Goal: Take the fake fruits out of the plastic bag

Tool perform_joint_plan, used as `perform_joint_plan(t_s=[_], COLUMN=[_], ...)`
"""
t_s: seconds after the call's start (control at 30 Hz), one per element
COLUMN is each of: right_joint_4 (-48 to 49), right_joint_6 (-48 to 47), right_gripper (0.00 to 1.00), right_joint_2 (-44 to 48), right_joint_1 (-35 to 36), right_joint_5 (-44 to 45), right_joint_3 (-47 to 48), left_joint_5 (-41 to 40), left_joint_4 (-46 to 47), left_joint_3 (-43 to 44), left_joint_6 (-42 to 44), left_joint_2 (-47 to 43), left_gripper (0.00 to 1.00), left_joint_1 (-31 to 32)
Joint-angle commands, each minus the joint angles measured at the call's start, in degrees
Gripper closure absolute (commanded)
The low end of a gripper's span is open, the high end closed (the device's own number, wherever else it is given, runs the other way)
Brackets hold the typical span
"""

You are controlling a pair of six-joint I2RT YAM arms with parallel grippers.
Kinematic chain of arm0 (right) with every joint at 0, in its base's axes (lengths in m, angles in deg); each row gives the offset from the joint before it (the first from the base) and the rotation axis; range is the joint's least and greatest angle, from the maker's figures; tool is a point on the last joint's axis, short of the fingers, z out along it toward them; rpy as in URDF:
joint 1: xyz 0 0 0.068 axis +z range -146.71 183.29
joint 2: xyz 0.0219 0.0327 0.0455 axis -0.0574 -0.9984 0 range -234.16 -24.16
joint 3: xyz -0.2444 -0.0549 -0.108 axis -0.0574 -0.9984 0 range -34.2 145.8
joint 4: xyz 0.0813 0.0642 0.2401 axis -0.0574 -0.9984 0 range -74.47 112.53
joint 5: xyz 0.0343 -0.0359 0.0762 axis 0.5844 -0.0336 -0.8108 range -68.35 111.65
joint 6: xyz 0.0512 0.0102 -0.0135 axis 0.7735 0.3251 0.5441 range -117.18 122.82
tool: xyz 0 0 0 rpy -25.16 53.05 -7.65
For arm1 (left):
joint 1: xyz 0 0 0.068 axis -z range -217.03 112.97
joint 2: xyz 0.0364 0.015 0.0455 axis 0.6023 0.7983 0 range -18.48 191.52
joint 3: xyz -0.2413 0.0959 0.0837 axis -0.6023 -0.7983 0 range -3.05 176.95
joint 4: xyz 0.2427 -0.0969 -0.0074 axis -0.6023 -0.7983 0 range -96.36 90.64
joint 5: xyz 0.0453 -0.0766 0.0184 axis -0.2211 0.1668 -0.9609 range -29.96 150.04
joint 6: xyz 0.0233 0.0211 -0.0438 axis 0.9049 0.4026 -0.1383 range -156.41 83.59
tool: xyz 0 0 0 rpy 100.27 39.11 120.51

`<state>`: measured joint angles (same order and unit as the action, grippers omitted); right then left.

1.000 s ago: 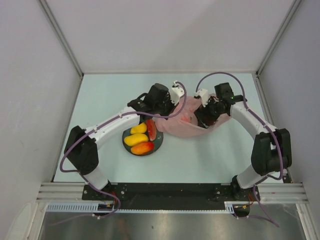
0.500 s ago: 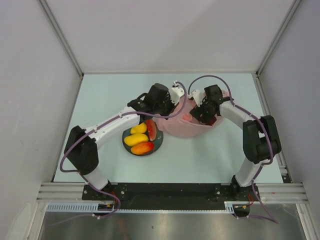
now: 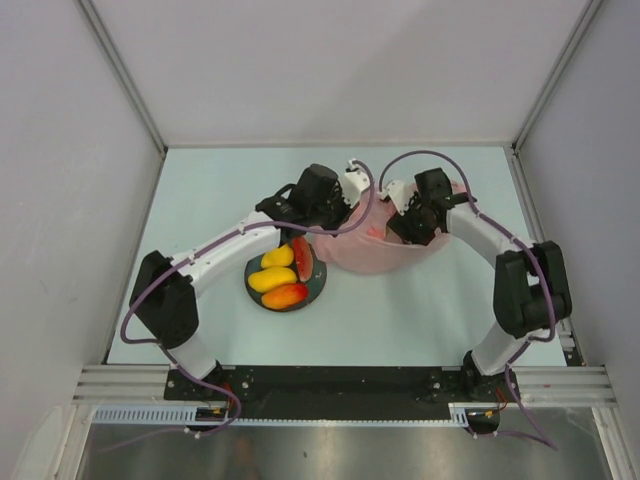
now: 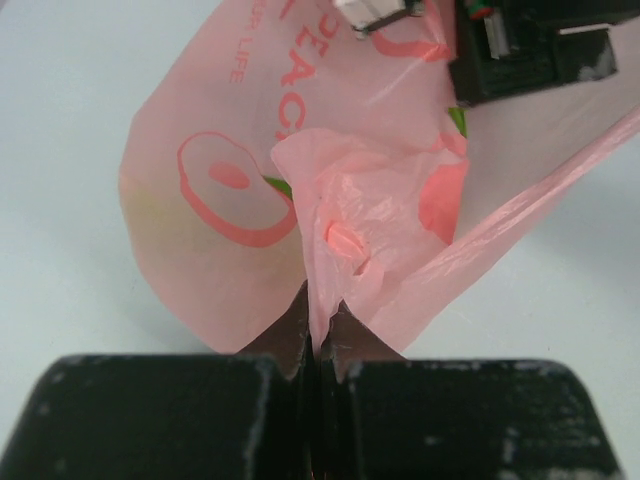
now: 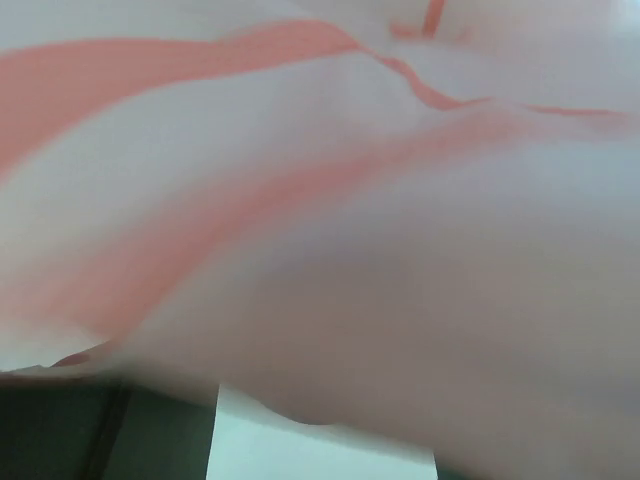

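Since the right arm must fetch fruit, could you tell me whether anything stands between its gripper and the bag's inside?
No, the gripper is already inside the plastic bag: its pink film fills the right wrist view close up, hiding whatever lies beyond. The right gripper sits inside the bag's opening; the left gripper pinches a fold.

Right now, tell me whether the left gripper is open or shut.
Shut on the bag: its wrist view shows the left gripper with jaws together, pink film pinched between them.

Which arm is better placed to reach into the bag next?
Right, probably. The left claw is pinched shut on the plastic bag, holding it; the right claw is down in the bag, its wrist view filled with pink film.
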<state>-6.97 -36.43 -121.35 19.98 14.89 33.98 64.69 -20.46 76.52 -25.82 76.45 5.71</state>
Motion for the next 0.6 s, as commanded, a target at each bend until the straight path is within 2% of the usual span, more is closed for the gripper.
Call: perform_joint_plan(t_s=[0.0,0.13,0.23,0.27,0.37,0.47,0.57], right_joint_4=[-2.49,-4.43,-4.52,-3.82,-3.46,-4.77,-5.83], right_joint_6=[-0.48,3.28,6.81,7.68,9.53,10.15,10.15], right_gripper=[0.44,0.44,0.46,0.46,0.46,0.46,0.45], right_joint_2=[12.17,20.18,24.93,26.85,30.29,32.05,32.94], right_joint_1=[0.45,-0.78,0.01,0.62,4.04,10.01,16.78], right_joint_5=[-9.21,-18.17,-20.65,-20.57,-20.05,-18.02,-17.06], right_joint_3=[0.72,0.64,0.64,0.72,1.07,2.56,3.36], left_joint_5=[-1.39,-2.53,-2.01,-1.83,-1.66,-2.79,-4.11], left_joint_4=[1.24,0.80,0.28,-0.16,-2.71,-4.47,-4.56], left_joint_3=[5.76,8.67,11.12,12.00,15.87,17.72,16.59], left_joint_6=[0.66,-0.57,0.39,0.66,0.14,0.13,0.48], left_joint_2=[1.12,1.31,1.22,1.30,1.22,-1.24,-6.84], left_gripper=[1.00,1.00,0.88,0.67,0.24,0.06,0.00], left_joint_1=[-0.02,-0.99,-1.69,-1.96,-3.01,-3.89,-4.77])
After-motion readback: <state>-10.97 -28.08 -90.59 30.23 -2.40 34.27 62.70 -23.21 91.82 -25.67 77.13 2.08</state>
